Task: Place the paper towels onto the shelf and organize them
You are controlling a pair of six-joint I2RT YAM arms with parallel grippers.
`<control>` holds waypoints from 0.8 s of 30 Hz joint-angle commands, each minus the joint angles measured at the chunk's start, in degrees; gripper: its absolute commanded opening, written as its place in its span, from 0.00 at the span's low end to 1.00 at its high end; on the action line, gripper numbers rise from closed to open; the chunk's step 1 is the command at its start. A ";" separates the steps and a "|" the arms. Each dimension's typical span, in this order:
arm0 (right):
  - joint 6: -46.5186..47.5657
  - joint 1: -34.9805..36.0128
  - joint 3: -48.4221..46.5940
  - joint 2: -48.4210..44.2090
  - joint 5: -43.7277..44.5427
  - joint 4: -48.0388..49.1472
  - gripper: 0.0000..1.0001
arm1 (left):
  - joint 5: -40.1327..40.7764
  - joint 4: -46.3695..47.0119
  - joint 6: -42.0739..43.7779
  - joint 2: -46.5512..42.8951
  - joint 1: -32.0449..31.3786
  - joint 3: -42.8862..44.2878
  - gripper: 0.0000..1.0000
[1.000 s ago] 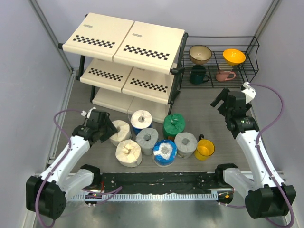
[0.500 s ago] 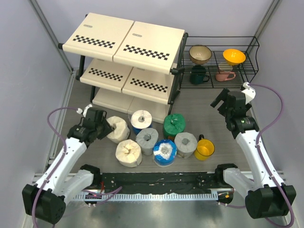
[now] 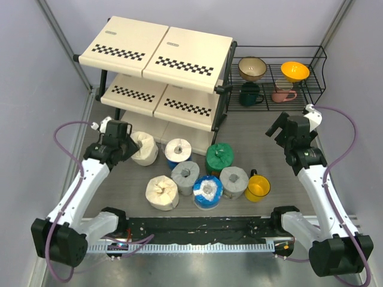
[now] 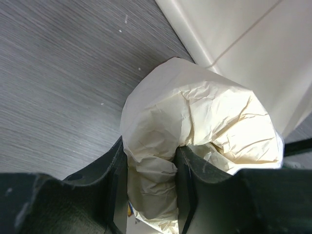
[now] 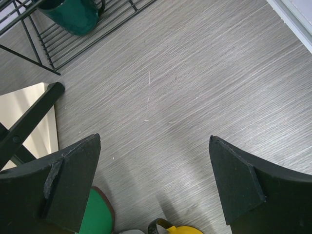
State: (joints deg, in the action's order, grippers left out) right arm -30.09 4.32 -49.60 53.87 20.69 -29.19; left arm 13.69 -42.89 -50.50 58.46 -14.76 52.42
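My left gripper (image 3: 127, 147) (image 4: 150, 148) is shut on a cream paper towel roll (image 3: 145, 148) (image 4: 195, 112), pinching its crumpled wrapper just in front of the shelf's lowest panel (image 4: 253, 44). The shelf (image 3: 158, 51) stands at the back left. Several other rolls sit grouped on the table: cream (image 3: 161, 192), blue-and-white (image 3: 178, 149), grey (image 3: 185, 176), blue-and-white (image 3: 207, 191), green (image 3: 219, 158) and grey (image 3: 233, 182). At the right, my right gripper (image 3: 276, 128) (image 5: 153, 141) hangs open over bare table with nothing between its fingers.
A yellow mug (image 3: 258, 188) stands right of the rolls. A black wire rack (image 3: 311, 60) at the back right holds bowls and mugs, among them a green mug (image 5: 73, 14). Grey walls close in on both sides.
The left gripper closed on the cream roll and carried it back and to the left, away from the group and toward the shelf's lowest tier. The right arm has not moved.
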 commanded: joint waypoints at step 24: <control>2.48 -0.01 -1.72 -2.36 1.55 -1.48 0.98 | -7.36 19.42 -1.62 26.34 8.08 15.69 0.28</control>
State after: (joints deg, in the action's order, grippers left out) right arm -29.17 4.32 -49.60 52.38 20.91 -30.61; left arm 7.90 -30.13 -50.87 82.67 -7.05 64.64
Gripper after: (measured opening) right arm 0.982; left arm 0.382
